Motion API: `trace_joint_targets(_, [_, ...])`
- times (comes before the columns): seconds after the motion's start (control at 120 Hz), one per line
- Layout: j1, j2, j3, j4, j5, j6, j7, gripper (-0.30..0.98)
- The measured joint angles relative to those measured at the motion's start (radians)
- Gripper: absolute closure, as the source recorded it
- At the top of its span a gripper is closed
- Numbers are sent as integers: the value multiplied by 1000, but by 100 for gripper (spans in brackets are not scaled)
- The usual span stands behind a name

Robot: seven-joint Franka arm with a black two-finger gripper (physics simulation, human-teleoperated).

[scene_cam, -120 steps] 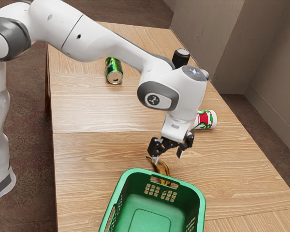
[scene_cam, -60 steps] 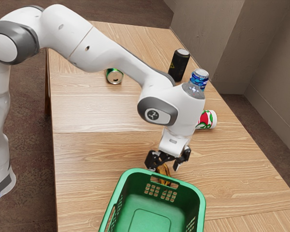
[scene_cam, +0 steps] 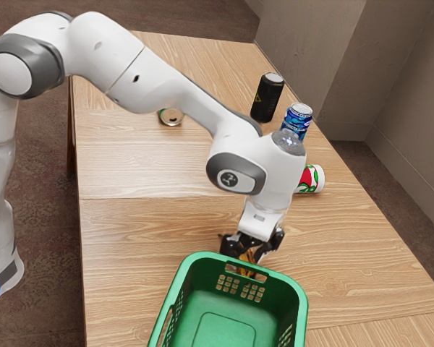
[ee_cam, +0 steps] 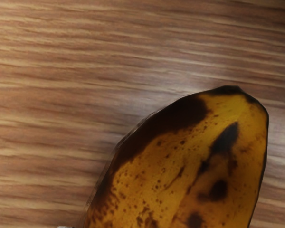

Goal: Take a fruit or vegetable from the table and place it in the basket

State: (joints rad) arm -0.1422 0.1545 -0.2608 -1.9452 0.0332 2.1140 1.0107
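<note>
Between the surface's (scene_cam: 145, 231) long edges, just outside the green basket's (scene_cam: 295, 285) handled edge, the spotted banana (ee_cam: 194, 175) was seen beneath the tool (scene_cam: 251, 257). Whether it was grasped could not be told.

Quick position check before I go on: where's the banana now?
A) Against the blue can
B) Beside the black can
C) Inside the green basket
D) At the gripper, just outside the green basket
D: the brown-spotted banana is down at the gripper, just beyond the near-arm rim of the green basket.
</note>
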Motion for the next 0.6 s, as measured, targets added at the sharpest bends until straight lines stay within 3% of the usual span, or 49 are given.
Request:
trace_joint_targets(0.117, [1,-30,0,22,-2,-4,-5,54])
trace_joint_targets(0.275, [7,-49,12,345,-2,-138,-14,53])
trace_joint_targets(0.358, [27,-51,15,434,-2,-223,-18,54])
trace_joint_targets(0.483, [28,-65,-25,428,-3,-327,-22,54])
trace_joint_targets(0.6, [11,-91,-176,360,-4,-376,-24,54])
